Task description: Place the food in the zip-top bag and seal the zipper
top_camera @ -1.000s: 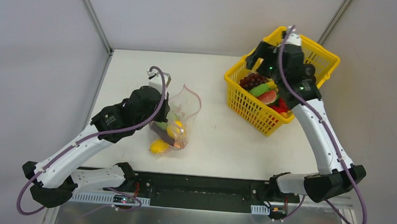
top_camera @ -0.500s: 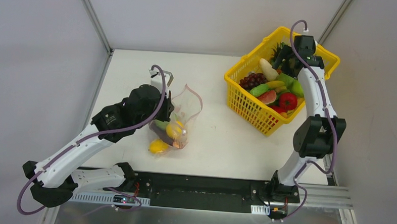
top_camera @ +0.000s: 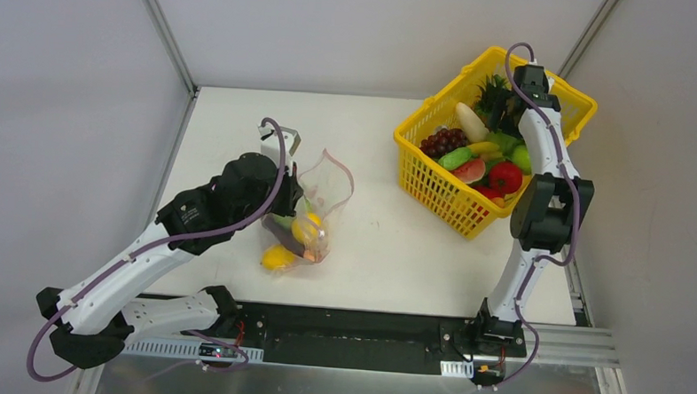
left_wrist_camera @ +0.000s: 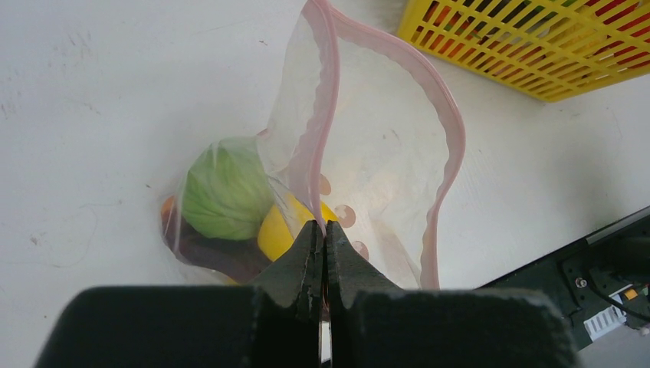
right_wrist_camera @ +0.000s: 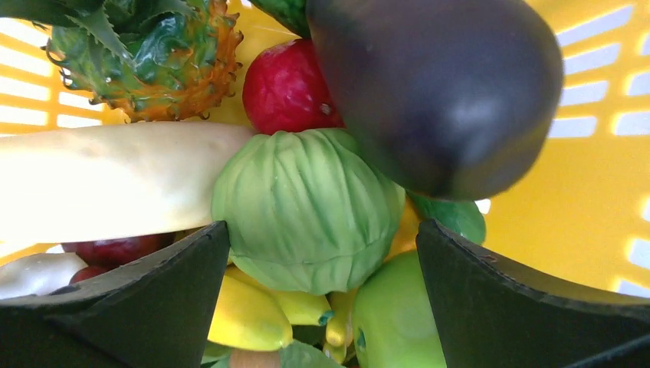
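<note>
The clear zip-top bag (top_camera: 325, 196) lies at the table's middle left, its mouth gaping toward the basket. The pink-red zipper (left_wrist_camera: 448, 138) curves round that mouth. My left gripper (left_wrist_camera: 323, 230) is shut on the near rim of the bag. Inside the bag are a green cabbage (left_wrist_camera: 226, 192) and a yellow fruit (left_wrist_camera: 280, 230). My right gripper (right_wrist_camera: 322, 230) hangs open inside the yellow basket, its fingers either side of another green cabbage (right_wrist_camera: 306, 207), holding nothing. Around it lie a dark eggplant (right_wrist_camera: 437, 92), a pineapple (right_wrist_camera: 146, 54) and a white radish (right_wrist_camera: 100, 180).
The yellow lattice basket (top_camera: 434, 187) stands at the back right, also holding purple grapes (top_camera: 442, 142) and a red tomato (top_camera: 506, 177). The right arm (top_camera: 544, 214) reaches over its right side and down into it. A black rail (top_camera: 357, 335) runs along the table's near edge.
The right arm has moved its gripper rightward and lowered it into the basket, jaws opening a little wider. The left gripper and the bag have barely moved.
</note>
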`<act>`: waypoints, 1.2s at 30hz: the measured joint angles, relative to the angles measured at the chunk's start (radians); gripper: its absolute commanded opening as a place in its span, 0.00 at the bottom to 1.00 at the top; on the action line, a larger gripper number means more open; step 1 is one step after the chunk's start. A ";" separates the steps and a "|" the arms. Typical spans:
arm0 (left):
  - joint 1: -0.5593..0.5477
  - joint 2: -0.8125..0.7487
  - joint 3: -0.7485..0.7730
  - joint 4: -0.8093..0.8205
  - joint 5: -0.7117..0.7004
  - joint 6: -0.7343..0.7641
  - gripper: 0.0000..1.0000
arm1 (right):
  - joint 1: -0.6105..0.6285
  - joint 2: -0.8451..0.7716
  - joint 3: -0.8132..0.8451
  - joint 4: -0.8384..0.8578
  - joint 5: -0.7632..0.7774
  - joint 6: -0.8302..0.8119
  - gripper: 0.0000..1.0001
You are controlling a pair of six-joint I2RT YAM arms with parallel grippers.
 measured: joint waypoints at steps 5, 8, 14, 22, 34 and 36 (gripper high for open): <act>0.000 -0.009 -0.011 0.000 0.000 0.000 0.00 | 0.000 0.037 0.003 0.039 -0.011 -0.013 0.65; 0.000 -0.009 -0.011 0.001 0.000 0.000 0.00 | -0.002 0.042 0.011 0.049 -0.021 -0.027 0.48; 0.000 -0.017 -0.016 0.006 0.000 0.000 0.00 | -0.010 0.013 -0.033 0.082 -0.076 -0.036 0.23; 0.000 -0.020 -0.032 0.012 0.008 0.000 0.00 | -0.020 -0.182 -0.194 0.199 -0.220 -0.001 0.16; 0.000 -0.062 -0.058 0.012 0.015 -0.029 0.00 | -0.021 -0.434 -0.382 0.307 -0.336 0.093 0.17; 0.000 -0.061 -0.058 0.012 0.015 -0.032 0.00 | -0.021 -0.462 -0.397 0.323 -0.354 0.106 0.18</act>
